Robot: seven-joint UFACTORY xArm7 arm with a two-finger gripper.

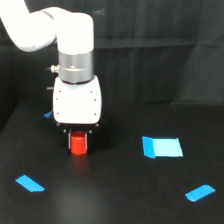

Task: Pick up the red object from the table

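1. the counter [125, 200] is a flat matte black surface filling the lower part of the exterior view; its far edge fades into a dark backdrop and is hard to trace.
2. the white arm [50, 27] enters from the upper left, cut off by the frame edge, and ends in a boxy white housing.
3. the claw [78, 134] points straight down; only dark finger stubs show under the housing, one at each side of the red object [78, 144], whether they press it i cannot tell.
4. the red object's top shows below the housing; whether its base touches the counter is unclear.
5. blue tape pieces [162, 147] lie scattered; one is partly hidden behind the housing.
6. no writing is readable.
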